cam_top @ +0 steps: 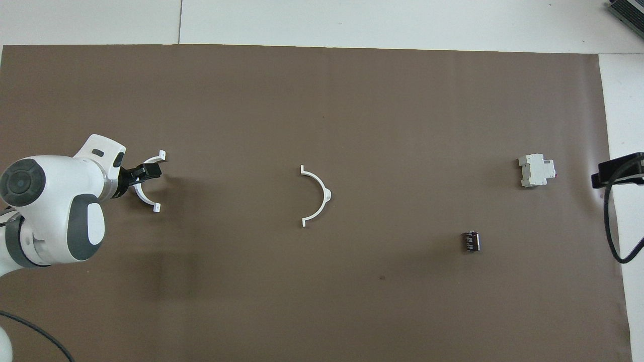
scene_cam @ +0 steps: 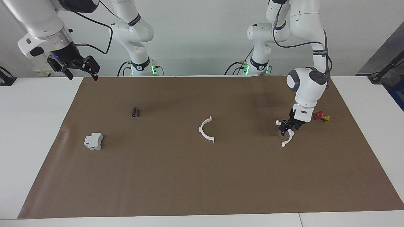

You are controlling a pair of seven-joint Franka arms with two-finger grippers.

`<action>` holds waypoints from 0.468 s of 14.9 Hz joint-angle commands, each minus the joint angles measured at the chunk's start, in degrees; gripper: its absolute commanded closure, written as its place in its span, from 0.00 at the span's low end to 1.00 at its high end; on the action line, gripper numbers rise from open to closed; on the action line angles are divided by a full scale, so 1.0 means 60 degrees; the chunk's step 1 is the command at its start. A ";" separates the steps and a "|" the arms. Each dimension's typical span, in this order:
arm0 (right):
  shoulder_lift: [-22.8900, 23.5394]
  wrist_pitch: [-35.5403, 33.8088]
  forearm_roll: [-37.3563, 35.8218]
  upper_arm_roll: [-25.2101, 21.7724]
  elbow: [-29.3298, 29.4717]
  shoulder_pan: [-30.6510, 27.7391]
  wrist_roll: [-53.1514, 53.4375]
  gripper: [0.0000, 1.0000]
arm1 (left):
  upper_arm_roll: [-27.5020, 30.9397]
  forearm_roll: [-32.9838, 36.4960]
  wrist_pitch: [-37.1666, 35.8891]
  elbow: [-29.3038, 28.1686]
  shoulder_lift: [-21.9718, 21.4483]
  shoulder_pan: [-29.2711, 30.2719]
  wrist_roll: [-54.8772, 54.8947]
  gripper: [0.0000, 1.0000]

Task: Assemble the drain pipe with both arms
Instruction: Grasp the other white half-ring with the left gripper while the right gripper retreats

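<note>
Left tool straddles one white half-ring on the counter, jaws open; right tool hangs open, empty.

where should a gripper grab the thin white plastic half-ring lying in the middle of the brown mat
Grip the thin white plastic half-ring at mid-arc, beside its small outer nub, coming straight down from above. It lies flat on the brown mat, so fingers should probably straddle the thin band, one inside and one outside the curve.

Hidden bits from my seat

My left gripper covers the middle of one half-ring; the right gripper is cut off at the overhead edge.
</note>
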 commanded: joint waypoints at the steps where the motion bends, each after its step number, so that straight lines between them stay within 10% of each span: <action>1: -0.0236 0.0131 -0.0248 0.0043 -0.0341 0.0115 0.0141 0.00 | 0.0093 0.0101 0.0097 -0.0086 -0.0070 -0.0083 0.0101 0.52; 3: -0.0236 0.0145 -0.0205 0.0072 -0.0327 0.0203 0.0228 0.00 | 0.0093 0.0101 0.0083 -0.0086 -0.0070 -0.0054 0.0202 1.00; 7: -0.0265 0.0203 -0.0059 0.0087 -0.0371 0.0291 0.0521 0.00 | 0.0108 0.0101 -0.0150 0.0002 -0.0070 0.0034 0.1169 1.00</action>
